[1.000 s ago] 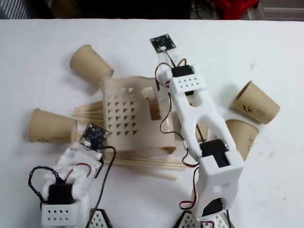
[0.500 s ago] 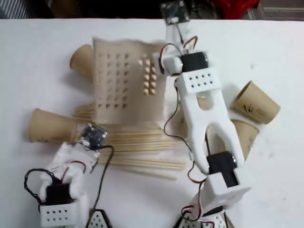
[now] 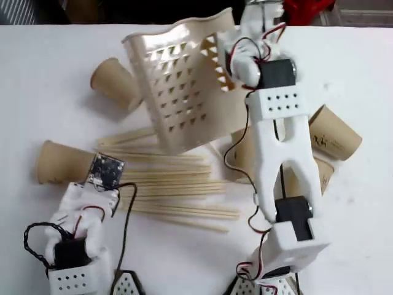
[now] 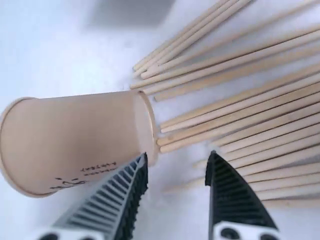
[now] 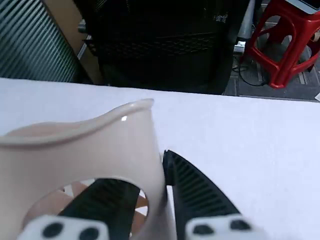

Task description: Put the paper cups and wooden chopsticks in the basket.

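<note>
From above, the basket [image 3: 184,86] hung tipped on its side near the middle of the counter's [image 3: 49,49] far edge, pinched by the right gripper [image 3: 236,49] at its side wall. Nothing was in it yet. The chopsticks [image 3: 178,190] lay fanned out mid-counter. One cup [image 3: 64,163] lay on its side toward the left edge, another [image 3: 113,83] lay just beside the basket, and a third [image 3: 334,132] lay toward the right edge. Risky hold: a thin-wall pinch could have let the basket swing or slip, and it might have landed on the sticks or toppled over the far edge.

On the left wrist camera, the left gripper [image 4: 177,160] had its fingers spread wide with nothing between them. One finger was just beside the base of the side-lying cup [image 4: 75,140], and the other was over the chopsticks [image 4: 240,115]. A sloppy close could have nudged that cup into a roll, or caught stick ends and scattered the pile.

On the right wrist camera, the right gripper [image 5: 145,175] had its fingers clamped on the basket's wall [image 5: 100,145], one inside and one outside. The rim curved away beyond the grip, so I judged the load off-centre. A quick turn could have twisted it loose.
</note>
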Robot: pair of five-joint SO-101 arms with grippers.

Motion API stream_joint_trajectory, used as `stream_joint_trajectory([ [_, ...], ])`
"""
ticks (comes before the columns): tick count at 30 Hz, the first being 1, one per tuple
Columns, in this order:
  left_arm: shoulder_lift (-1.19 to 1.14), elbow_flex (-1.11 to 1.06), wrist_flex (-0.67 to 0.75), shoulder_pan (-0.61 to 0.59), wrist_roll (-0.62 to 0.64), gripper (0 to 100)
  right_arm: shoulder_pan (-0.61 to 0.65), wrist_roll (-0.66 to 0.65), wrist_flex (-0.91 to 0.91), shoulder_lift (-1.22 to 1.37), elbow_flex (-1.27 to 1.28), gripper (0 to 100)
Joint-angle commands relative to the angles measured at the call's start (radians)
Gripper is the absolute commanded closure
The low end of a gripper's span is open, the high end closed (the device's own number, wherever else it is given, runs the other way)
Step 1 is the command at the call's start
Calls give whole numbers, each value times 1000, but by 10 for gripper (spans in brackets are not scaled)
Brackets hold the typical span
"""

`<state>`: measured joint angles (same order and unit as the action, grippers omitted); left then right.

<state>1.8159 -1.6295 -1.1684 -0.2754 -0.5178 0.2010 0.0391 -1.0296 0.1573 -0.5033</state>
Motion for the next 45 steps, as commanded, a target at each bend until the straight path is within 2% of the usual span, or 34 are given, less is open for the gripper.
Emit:
stream_joint_trajectory([
  [1,8,51,21,-8,51,801,-51,60,130,7,-71,982],
  [6,8,38,23,-8,57,801,-68,69,282,111,-72,983],
  [10,8,-6,89,-8,57,801,-68,71,401,222,-84,983],
  [15,8,-18,98,-8,57,801,-64,71,602,400,-242,983],
  [23,8,-32,106,-51,57,801,-65,69,627,774,-733,982],
  [27,8,-34,106,-56,57,801,-65,69,624,921,-870,982],
  [29,8,-34,106,-56,57,801,-68,71,582,957,-890,982],
  [33,8,-18,120,-56,60,801,-85,74,352,963,-901,982],
  [38,8,75,140,-77,146,797,-125,71,189,947,-902,982],
  [45,-7,295,83,-38,163,797,-131,69,65,883,-902,982],
])
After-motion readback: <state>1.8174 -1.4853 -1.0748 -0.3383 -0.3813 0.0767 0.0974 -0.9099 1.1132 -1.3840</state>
